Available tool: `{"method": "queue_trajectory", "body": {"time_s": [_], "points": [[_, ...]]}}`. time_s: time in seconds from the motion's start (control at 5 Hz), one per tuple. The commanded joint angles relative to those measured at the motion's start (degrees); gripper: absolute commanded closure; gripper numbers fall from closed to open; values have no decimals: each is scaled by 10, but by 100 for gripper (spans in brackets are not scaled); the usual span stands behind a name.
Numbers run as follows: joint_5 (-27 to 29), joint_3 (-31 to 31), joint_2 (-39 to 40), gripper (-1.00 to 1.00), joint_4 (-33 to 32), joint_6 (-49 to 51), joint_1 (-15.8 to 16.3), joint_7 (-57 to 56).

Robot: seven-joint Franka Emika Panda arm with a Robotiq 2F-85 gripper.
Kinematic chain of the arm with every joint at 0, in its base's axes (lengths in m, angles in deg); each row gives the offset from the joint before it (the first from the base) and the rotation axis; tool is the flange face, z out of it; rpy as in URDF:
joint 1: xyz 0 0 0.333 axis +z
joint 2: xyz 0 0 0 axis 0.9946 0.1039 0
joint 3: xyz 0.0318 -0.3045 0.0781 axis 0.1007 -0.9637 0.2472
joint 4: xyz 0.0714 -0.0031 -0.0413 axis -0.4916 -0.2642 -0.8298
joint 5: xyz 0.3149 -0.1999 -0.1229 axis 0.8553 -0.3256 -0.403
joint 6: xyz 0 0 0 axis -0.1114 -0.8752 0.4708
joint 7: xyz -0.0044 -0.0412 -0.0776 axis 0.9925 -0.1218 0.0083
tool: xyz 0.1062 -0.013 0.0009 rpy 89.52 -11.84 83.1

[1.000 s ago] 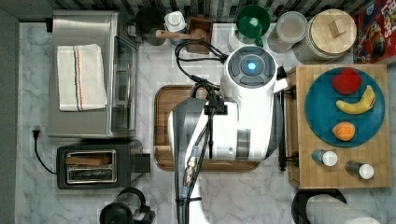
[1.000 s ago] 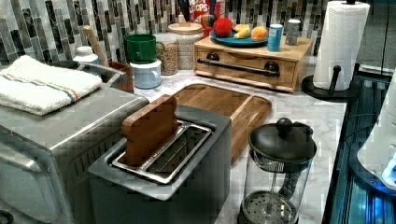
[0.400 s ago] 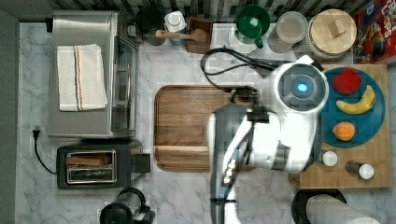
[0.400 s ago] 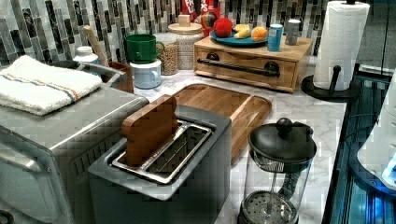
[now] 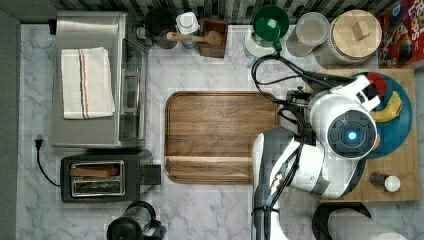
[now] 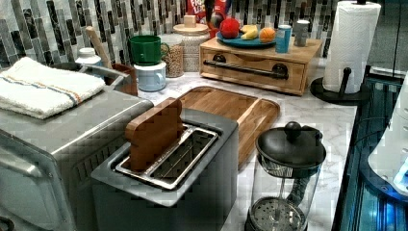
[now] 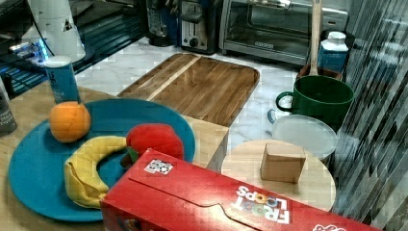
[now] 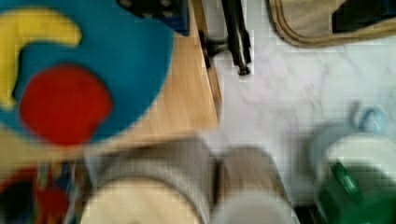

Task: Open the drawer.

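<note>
The light bamboo-wood drawer box (image 6: 257,67) sits at the back of the marble counter (image 6: 308,115) in the left view, between the brown wooden tray (image 6: 228,108) and the white paper-towel roll (image 6: 351,45), and it looks shut, its front flush. A blue plate (image 6: 240,41) of toy fruit rests on top of it. The long slim black bar handle (image 6: 245,69) runs across its front on two mounts; the wrist view shows one end (image 8: 236,35) close by. In the top view the white arm (image 5: 345,135) hangs above the box. The gripper is apart. A good approach likely means descending in front of the bar, closing squarely around its middle, then pulling straight out toward the tray so the box does not skid or the plate slide
</note>
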Motion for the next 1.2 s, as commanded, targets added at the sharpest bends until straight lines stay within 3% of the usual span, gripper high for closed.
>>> {"method": "queue_trajectory", "body": {"time_s": [0.2,0.4,0.6,1.2], "points": [[-45,40,33,-100,-50,49,53,71],[-43,39,35,-100,-60,21,38,48],[-79,45,26,-100,-66,17,29,69],[-77,38,20,-100,-64,15,15,39]]}}
